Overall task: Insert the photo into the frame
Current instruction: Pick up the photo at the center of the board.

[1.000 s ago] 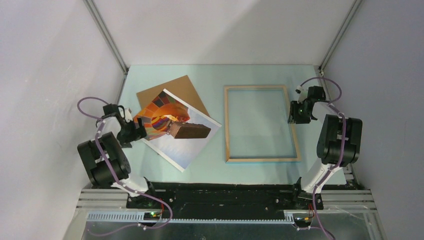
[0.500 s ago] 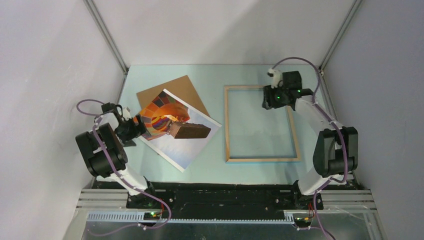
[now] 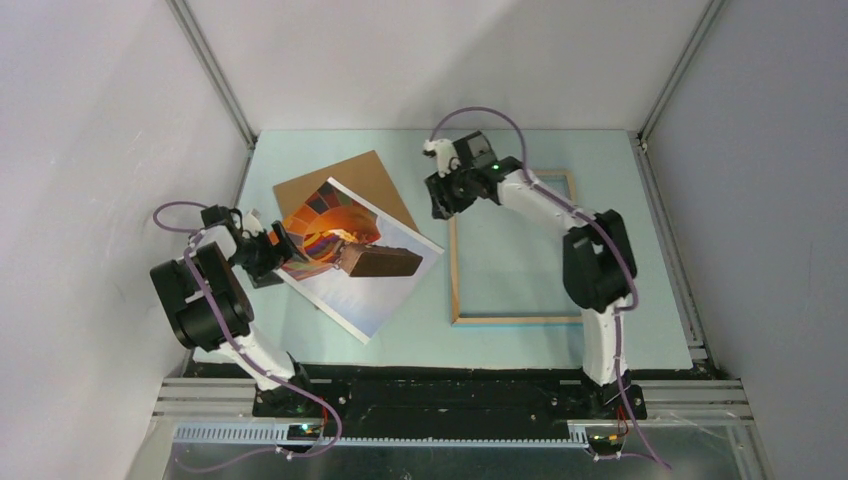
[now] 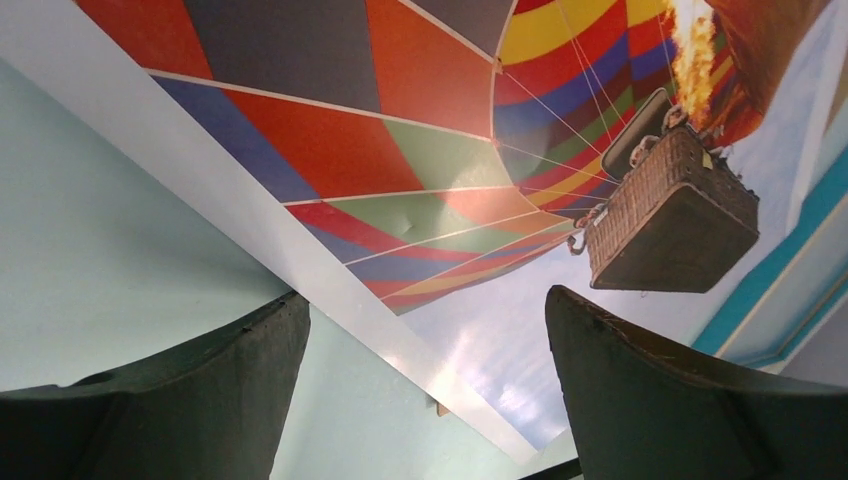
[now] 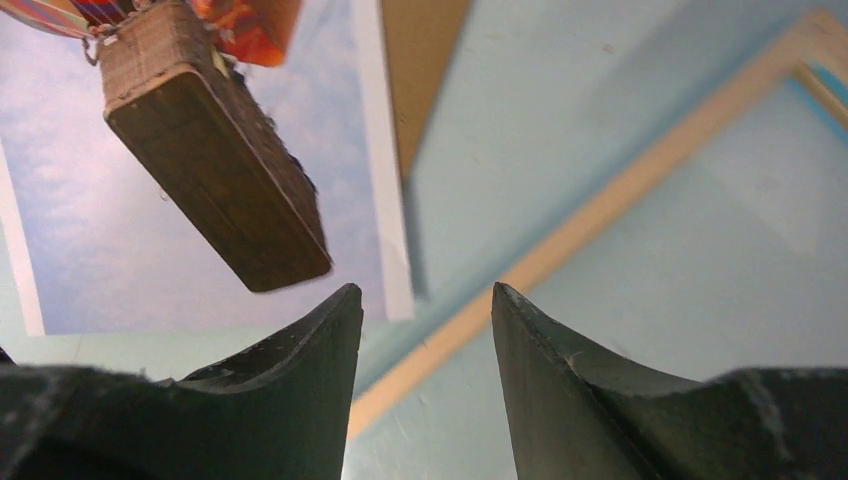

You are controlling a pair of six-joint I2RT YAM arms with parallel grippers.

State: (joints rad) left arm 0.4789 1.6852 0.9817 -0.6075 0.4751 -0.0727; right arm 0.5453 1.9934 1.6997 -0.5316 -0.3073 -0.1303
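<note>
The photo point(image 3: 350, 255) of a hot-air balloon lies flat on the table at the left, turned at an angle, partly over a brown backing board point(image 3: 372, 180). It fills the left wrist view point(image 4: 400, 150) and shows in the right wrist view point(image 5: 190, 180). The frame point(image 3: 520, 318) lies wood side up at the right and shows in the right wrist view point(image 5: 600, 215). My left gripper point(image 3: 272, 245) is open at the photo's left edge, its fingers astride that edge. My right gripper point(image 3: 440, 200) is open and empty, above the frame's far left corner.
The brown backing board also shows in the right wrist view point(image 5: 420, 60), under the photo's far side. Grey walls close in the table on the left, back and right. The arms' bases stand at the near edge.
My right arm has swung left, from the frame's right side across its far edge to its far left corner. My left gripper has barely moved at the photo's left edge.
</note>
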